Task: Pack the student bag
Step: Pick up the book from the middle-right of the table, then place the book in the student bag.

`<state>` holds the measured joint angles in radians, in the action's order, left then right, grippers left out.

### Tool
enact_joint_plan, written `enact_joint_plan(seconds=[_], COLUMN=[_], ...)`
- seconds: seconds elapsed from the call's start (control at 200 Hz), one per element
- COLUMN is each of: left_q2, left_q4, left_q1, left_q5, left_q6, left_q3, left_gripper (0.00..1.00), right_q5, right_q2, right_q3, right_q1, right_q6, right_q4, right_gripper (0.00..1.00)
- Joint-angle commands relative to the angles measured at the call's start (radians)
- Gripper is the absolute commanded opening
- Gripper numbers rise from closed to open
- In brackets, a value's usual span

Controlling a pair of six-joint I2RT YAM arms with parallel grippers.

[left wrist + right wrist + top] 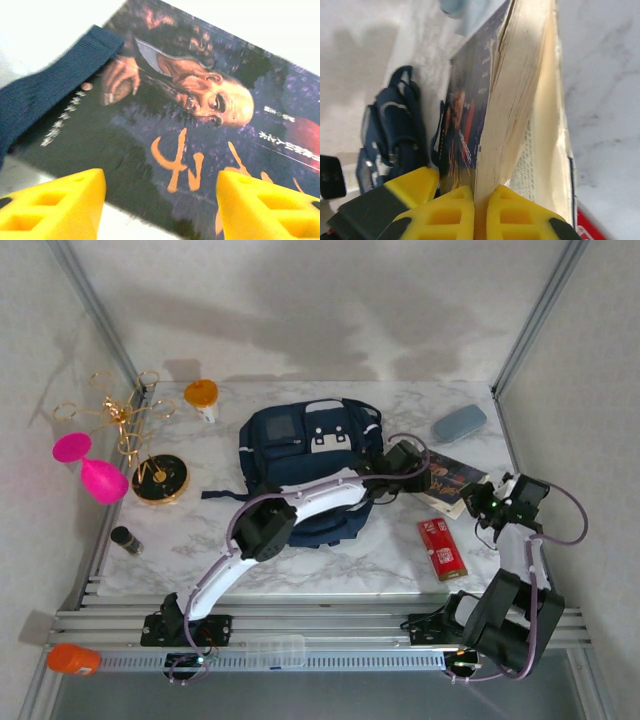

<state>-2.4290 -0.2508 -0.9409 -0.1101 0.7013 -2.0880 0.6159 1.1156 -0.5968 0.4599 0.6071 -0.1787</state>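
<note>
The student bag (310, 455), a navy backpack with white trim, lies flat mid-table; it also appears in the right wrist view (390, 130). A dark-covered book (448, 480) lies just right of it. My left arm reaches across the bag, and my left gripper (414, 466) hovers open over the book's cover (200, 115), yellow fingertips (60, 200) apart with nothing between them. A navy strap (45, 95) overlaps the cover's corner. My right gripper (482, 502) is shut on the book's page block (520, 100), its fingers (445, 215) pinching the pages while the back cover splays away.
A red packet (441, 548) lies near the right arm. A blue-grey case (459, 423) sits at the back right. On the left are an orange-lidded bottle (202, 397), a gold wire stand (125, 420), a round black-gold disc (160, 478), pink paddles (90, 468) and a small black cylinder (127, 540).
</note>
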Motion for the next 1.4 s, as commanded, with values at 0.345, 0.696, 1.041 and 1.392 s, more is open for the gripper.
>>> enact_joint_plan(seconds=[0.345, 0.696, 1.041, 1.392], left_q2=[0.695, 1.103, 1.385, 1.354], left_q4=[0.117, 0.167, -0.092, -0.123], left_q1=[0.182, 0.359, 0.506, 0.587], left_q5=[-0.027, -0.053, 0.101, -0.006], left_q6=[-0.081, -0.021, -0.057, -0.080], left_q3=[0.517, 0.884, 0.968, 1.023], left_gripper=[0.80, 0.94, 0.96, 0.96], right_q5=[0.246, 0.243, 0.086, 0.202], right_q2=[-0.129, -0.108, -0.087, 0.229], right_q3=[-0.334, -0.582, -0.461, -0.305], right_q1=[-0.016, -0.304, -0.758, -0.784], right_q6=[0.091, 0.238, 0.500, 0.366], right_q4=[-0.096, -0.090, 0.200, 0.291], right_gripper=[0.00, 0.00, 0.00, 0.00])
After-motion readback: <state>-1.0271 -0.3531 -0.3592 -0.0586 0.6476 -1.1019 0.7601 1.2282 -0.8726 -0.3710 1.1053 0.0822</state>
